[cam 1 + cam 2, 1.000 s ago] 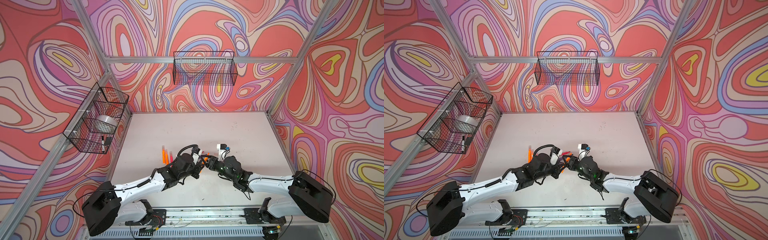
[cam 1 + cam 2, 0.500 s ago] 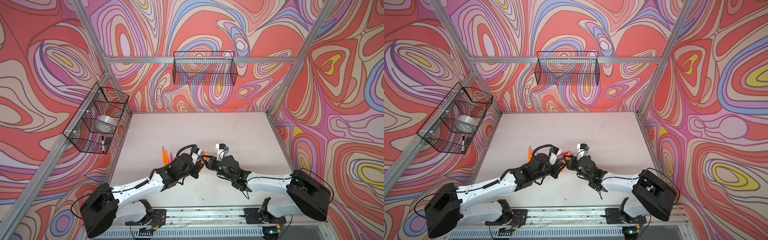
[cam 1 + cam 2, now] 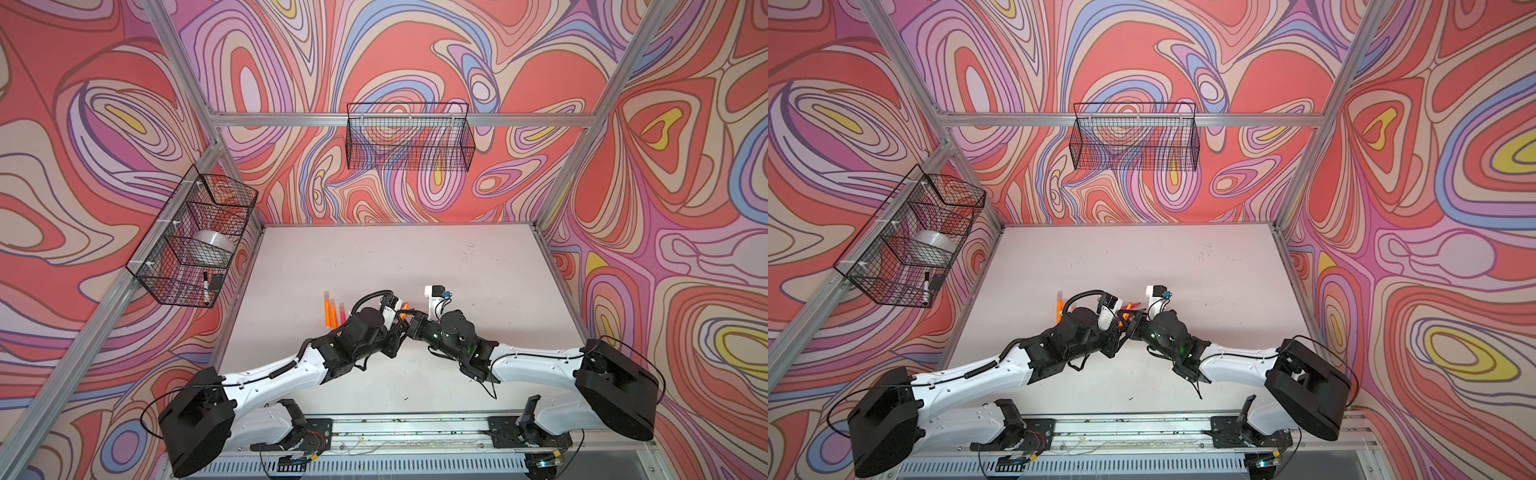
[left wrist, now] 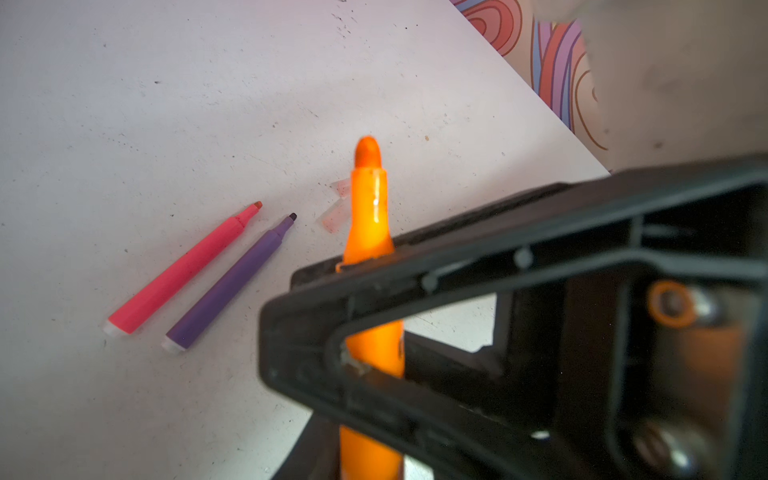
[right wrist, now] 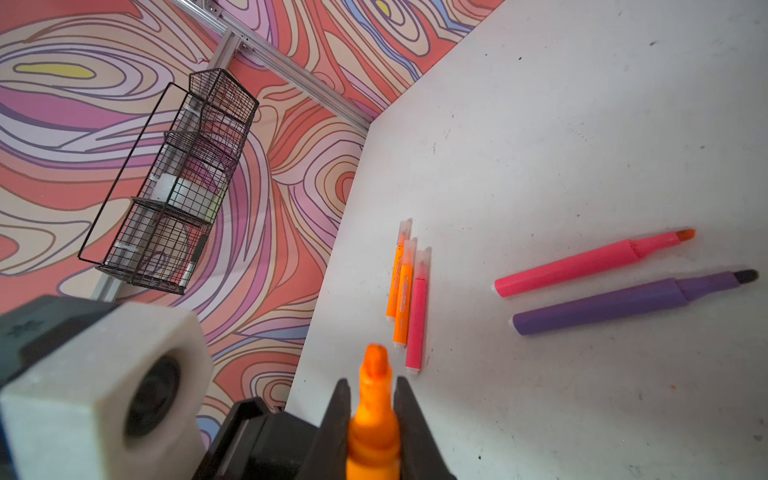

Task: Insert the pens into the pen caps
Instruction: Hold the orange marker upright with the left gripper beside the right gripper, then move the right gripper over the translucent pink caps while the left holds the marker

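Squeezing a bright orange marker pen (image 5: 375, 419) between its black fingers (image 5: 337, 419), our right gripper (image 5: 371, 384) is holding it tight, bare tip poking out past them. Our left gripper (image 3: 400, 326) is sitting right beside those fingers; we cannot tell if it is gripping. Two small clear plastic caps (image 4: 334, 218) are lying on the white table (image 4: 166, 104) beyond the tip.

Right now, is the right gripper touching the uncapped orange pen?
Touching. Right wrist view: the right gripper clamps the uncapped orange pen between both fingers, no gap.
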Controlling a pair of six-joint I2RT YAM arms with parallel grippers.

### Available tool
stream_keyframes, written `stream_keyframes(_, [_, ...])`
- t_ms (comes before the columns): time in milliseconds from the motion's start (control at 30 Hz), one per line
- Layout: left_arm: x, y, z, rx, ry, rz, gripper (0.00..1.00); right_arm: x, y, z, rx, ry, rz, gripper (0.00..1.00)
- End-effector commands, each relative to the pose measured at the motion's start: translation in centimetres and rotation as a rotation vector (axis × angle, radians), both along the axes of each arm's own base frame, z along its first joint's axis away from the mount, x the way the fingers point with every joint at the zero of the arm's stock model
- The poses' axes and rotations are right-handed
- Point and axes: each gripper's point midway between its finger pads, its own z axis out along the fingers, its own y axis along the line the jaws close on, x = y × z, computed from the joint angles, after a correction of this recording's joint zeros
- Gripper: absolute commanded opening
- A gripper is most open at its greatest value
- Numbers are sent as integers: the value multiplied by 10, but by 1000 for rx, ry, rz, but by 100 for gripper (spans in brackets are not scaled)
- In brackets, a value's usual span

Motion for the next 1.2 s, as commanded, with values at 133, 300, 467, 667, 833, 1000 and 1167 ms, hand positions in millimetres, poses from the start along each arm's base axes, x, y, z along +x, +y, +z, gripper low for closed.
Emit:
stream_keyframes(133, [4,-1,6,-14,-30,10,25,-4,11,2,-5,-10,27,0])
stream_keyframes(300, [5,0,10,-25,-35,25,22,-8,13,0,-7,-11,37,0])
stream_keyframes(467, [10,2,11,-21,-40,51,13,-14,17,0,-2,-17,50,0])
stream_keyframes(667, [15,10,9,-9,-46,111,0,-13,9,2,-14,-39,23,25])
stream_keyframes(833, [22,39,-5,40,-44,249,0,-15,-16,5,-63,-60,-39,58])
stream_keyframes(1000, [26,87,-29,58,23,367,0,-17,-57,2,-152,-67,-157,72])
stream_keyframes(1167, [21,120,-21,79,-3,417,0,-14,-98,0,-271,-74,-291,77])
